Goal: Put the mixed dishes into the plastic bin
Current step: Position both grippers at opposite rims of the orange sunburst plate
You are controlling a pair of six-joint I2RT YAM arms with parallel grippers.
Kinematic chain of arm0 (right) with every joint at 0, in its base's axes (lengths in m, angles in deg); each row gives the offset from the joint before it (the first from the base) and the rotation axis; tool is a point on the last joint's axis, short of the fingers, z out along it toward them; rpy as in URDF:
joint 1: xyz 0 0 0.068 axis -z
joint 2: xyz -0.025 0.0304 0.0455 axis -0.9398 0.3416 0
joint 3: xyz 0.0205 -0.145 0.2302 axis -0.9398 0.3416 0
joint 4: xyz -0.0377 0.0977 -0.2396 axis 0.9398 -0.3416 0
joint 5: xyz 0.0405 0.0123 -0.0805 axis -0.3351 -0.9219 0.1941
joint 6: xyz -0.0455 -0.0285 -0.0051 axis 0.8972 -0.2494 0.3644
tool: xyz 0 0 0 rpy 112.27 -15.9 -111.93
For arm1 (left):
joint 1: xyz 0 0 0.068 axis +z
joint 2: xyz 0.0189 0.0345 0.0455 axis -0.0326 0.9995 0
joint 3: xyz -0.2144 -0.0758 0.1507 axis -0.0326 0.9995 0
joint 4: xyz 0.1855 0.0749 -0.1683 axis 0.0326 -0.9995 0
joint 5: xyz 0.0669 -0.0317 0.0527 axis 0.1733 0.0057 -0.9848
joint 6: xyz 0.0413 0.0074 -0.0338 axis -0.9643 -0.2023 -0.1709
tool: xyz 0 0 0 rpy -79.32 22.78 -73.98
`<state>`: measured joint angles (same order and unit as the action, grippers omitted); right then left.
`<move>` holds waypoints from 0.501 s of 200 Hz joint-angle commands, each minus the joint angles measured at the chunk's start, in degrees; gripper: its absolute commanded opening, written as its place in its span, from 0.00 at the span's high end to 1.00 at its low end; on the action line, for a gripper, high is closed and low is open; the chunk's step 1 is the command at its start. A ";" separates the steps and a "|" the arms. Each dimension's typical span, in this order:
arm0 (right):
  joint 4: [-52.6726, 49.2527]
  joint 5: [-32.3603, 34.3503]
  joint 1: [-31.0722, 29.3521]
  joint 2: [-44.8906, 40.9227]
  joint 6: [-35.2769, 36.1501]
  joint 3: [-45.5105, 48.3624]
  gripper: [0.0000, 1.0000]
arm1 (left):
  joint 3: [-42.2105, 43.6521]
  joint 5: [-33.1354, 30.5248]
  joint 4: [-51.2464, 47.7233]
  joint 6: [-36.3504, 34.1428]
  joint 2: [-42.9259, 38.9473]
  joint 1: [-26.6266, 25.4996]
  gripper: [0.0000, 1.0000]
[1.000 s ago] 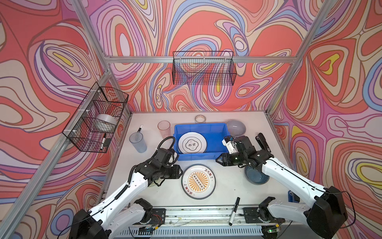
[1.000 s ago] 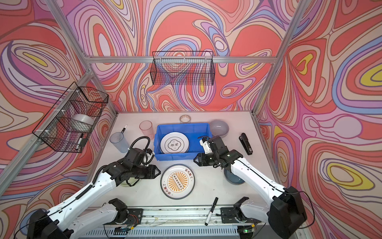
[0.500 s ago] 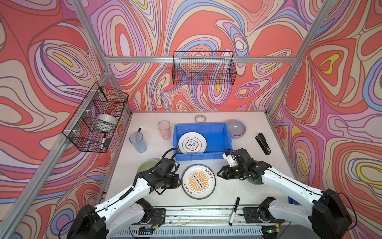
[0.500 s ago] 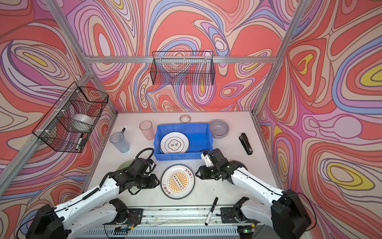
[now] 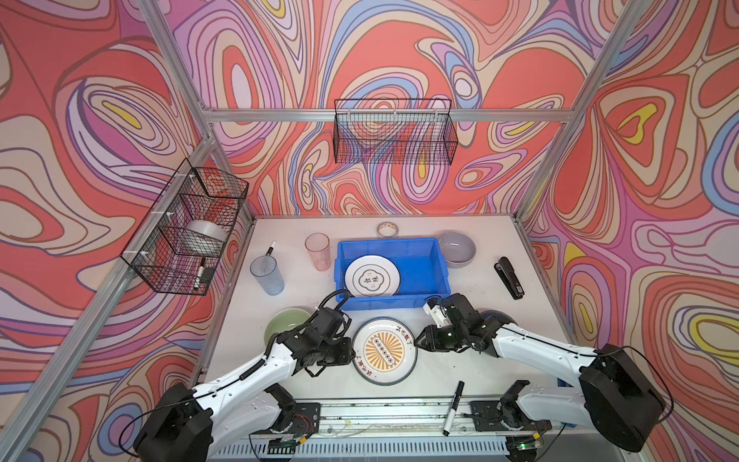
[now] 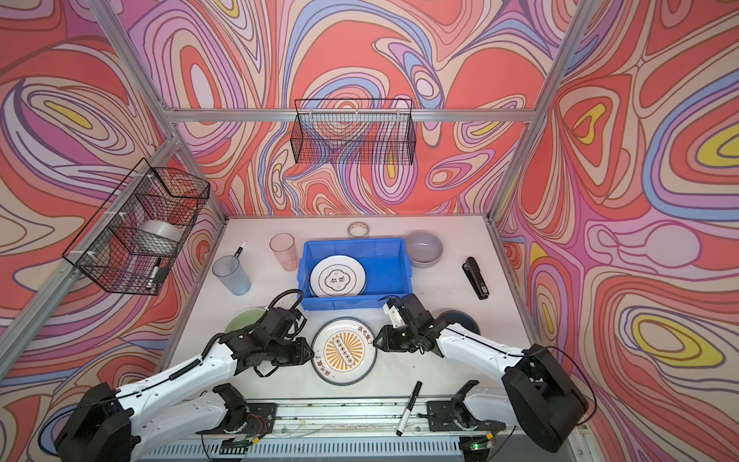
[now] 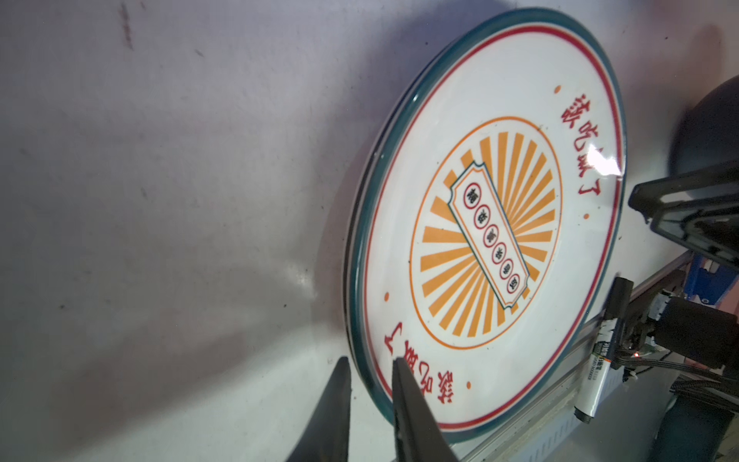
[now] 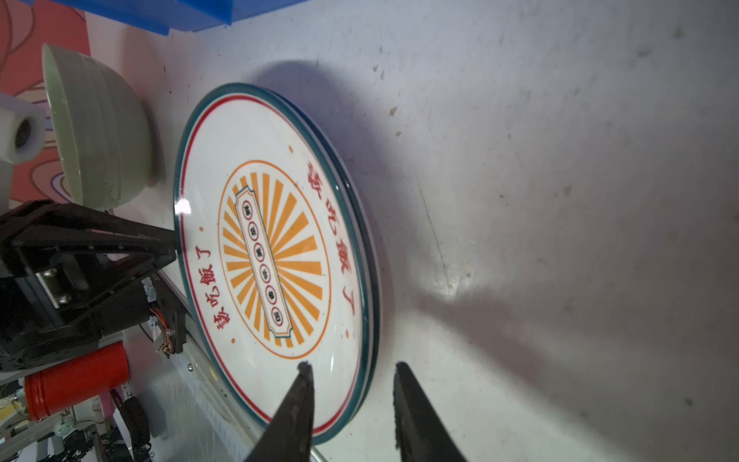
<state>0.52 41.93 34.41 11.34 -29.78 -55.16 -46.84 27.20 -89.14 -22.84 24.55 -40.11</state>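
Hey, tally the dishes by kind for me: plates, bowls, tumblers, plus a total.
Plates: 2 (sunburst plate, emblem plate in the blue bin); more may be stacked beneath, cannot tell
Bowls: at least 4 (pale green bowl, lavender bowl, dark blue bowl, white bowl in the wire basket)
Tumblers: 2 (pink tumbler, bluish tumbler)
Total: at least 8

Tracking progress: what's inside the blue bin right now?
One white plate with a dark emblem lies in the left half of the blue bin; the right half shows bare floor. Whatever sits under that plate is covered.
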 commanded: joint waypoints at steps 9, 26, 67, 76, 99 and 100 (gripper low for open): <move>3.77 -0.46 -0.81 1.24 -1.35 0.92 0.66 | 0.88 -0.32 2.72 1.60 1.90 -0.61 0.79; 3.82 -0.37 -0.88 2.11 -1.42 0.75 0.67 | 0.97 -0.38 3.36 1.66 2.60 -0.87 0.80; 4.41 -0.72 -0.95 2.95 -2.02 0.51 0.71 | 1.15 -0.91 3.90 1.99 3.55 -1.18 0.82; 4.73 -1.01 -0.96 2.92 -2.13 0.53 0.72 | 1.24 -1.08 4.06 1.99 3.82 -1.22 0.83; 5.39 -1.81 -0.95 2.76 -2.60 0.61 0.74 | 1.38 -1.02 4.64 2.15 4.59 -1.31 0.83; 5.44 -1.84 -0.95 2.76 -2.60 0.61 0.75 | 1.39 -1.06 4.63 2.16 4.61 -1.31 0.83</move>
<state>3.54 41.63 33.90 14.01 -31.68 -54.92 -46.54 26.87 -85.84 -21.31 27.83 -40.63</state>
